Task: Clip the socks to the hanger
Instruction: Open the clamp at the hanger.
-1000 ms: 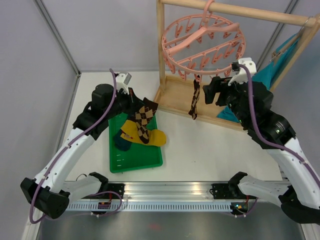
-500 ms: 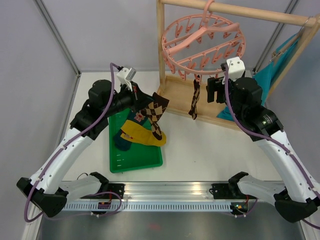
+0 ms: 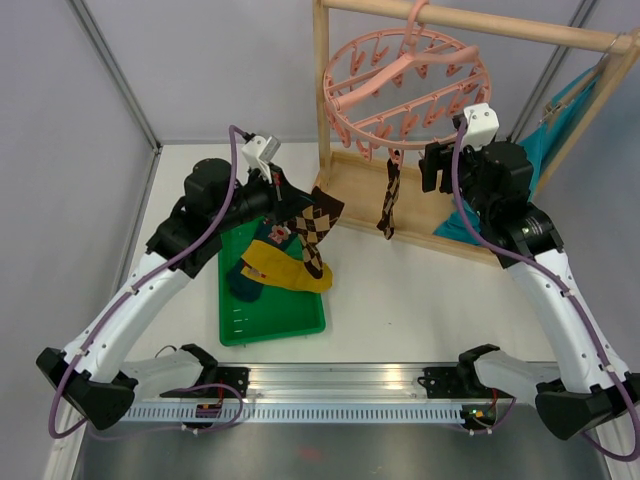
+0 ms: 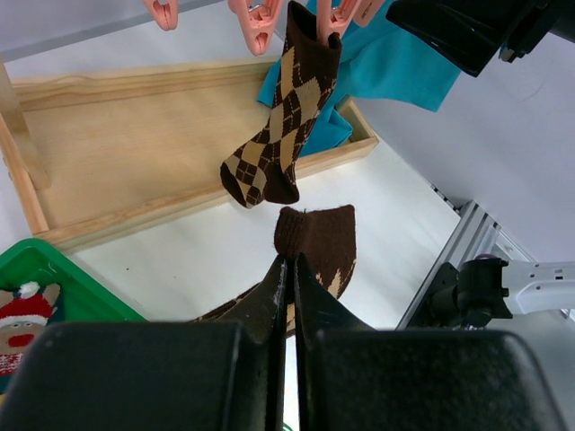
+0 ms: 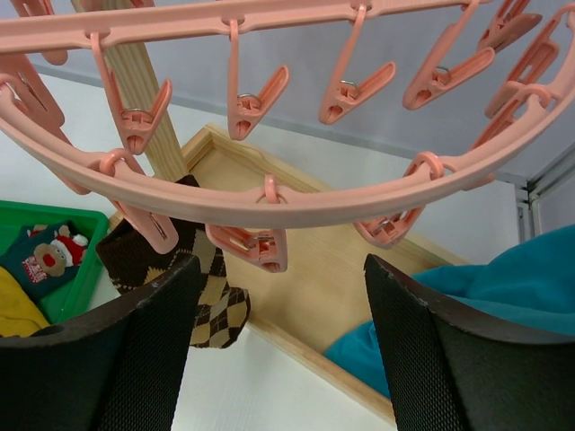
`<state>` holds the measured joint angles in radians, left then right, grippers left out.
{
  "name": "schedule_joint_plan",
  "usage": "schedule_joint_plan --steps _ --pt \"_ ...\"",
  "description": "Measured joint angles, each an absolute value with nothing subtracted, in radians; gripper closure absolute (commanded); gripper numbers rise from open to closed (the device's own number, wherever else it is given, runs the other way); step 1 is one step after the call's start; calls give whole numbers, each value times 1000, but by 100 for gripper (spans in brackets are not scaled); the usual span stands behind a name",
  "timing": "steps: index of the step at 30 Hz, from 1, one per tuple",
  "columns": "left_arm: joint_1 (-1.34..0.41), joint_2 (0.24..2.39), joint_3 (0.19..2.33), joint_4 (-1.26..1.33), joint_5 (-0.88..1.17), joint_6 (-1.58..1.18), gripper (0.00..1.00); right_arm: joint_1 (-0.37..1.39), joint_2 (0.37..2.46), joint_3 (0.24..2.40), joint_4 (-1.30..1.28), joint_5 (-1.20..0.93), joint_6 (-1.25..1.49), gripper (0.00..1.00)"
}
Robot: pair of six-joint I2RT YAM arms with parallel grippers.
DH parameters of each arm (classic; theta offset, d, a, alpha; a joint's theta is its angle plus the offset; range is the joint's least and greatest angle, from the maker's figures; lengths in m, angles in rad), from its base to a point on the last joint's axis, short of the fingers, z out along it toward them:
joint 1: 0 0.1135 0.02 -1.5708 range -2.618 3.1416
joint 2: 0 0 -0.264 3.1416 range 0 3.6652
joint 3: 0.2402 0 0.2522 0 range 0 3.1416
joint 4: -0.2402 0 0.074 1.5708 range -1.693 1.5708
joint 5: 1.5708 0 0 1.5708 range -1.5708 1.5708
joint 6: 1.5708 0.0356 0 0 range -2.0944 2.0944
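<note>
Holding one sock, one already clipped

Left hand (image 3: pixel 290 200) is pinched on an argyle sock (image 3: pixel 318 222), held in the air over the far corner of the green tray (image 3: pixel 240 325). A second argyle sock (image 3: pixel 389 205) hangs from a clip on the near rim of the pink hanger (image 3: pixel 385 72). Right hand (image 3: pixel 432 172) is spread wide and empty just under that rim, beside the hung sock. A yellow sock (image 3: pixel 290 275) and a teal sock (image 3: pixel 242 285) lie in the tray on the worktop (image 3: pixel 420 290)
</note>
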<state>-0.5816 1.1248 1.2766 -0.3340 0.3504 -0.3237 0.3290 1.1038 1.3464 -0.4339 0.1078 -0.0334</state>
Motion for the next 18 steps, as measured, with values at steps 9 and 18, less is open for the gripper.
schedule_joint_plan --steps 9,18 --pt "-590 1138 1278 -334 350 -323 98 324 1134 1347 -394 46 -25 23" --pt "-595 1142 1278 -334 350 -323 98 324 1155 1346 -361 38 -22 29"
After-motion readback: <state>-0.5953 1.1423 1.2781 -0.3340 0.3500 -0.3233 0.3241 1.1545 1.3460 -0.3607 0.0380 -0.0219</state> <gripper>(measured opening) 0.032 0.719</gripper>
